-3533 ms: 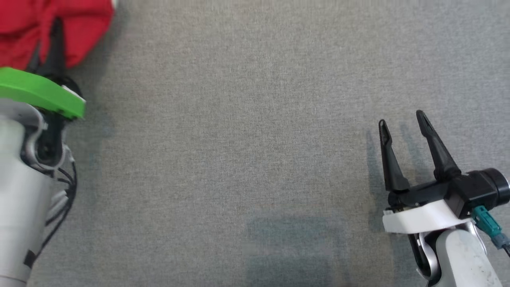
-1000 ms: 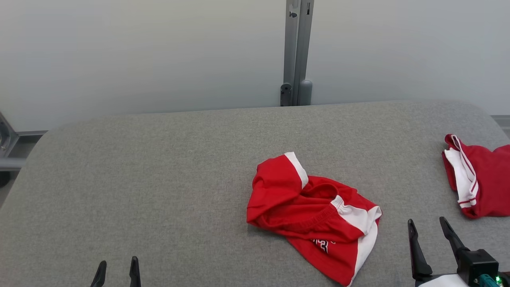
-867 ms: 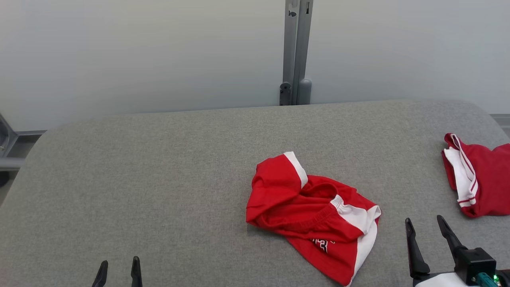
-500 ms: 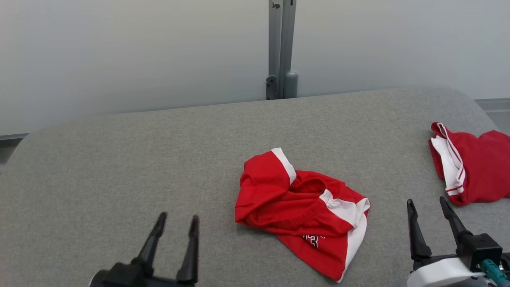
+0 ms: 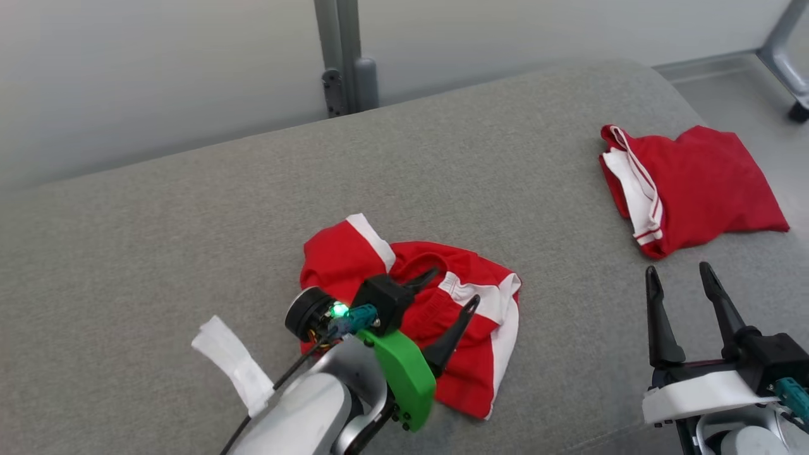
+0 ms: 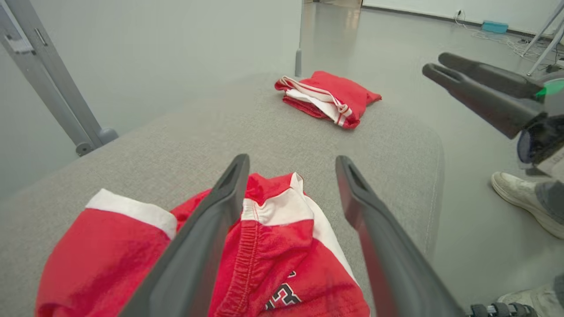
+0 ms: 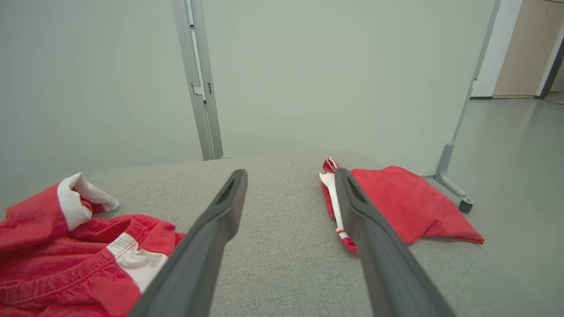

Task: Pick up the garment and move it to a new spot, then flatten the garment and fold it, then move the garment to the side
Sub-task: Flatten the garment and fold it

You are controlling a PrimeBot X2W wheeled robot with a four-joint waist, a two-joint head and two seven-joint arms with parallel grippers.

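Note:
A crumpled red and white garment (image 5: 480,297) lies near the front middle of the grey cloth-covered table (image 5: 189,221). My left gripper (image 5: 452,292) hovers over it, open, with nothing between its fingers. In the left wrist view the garment (image 6: 282,264) lies just below the open left gripper (image 6: 291,160), its waistband between the two fingers. My right gripper (image 5: 677,273) stands open at the table's front right, apart from the garment. The right wrist view has the right gripper (image 7: 291,172) open over bare table, with the garment (image 7: 66,251) to its left.
A second red and white garment (image 5: 689,183) lies folded near the table's right edge. A grey post (image 5: 344,63) stands behind the table. Floor and a frame's wheel (image 5: 797,112) lie past the right edge. A person's shoe (image 6: 520,198) is on the floor.
The head camera has turned right and down. My left arm has swung in from the lower left and now sits over the crumpled garment. The right gripper has stayed at the front right, open.

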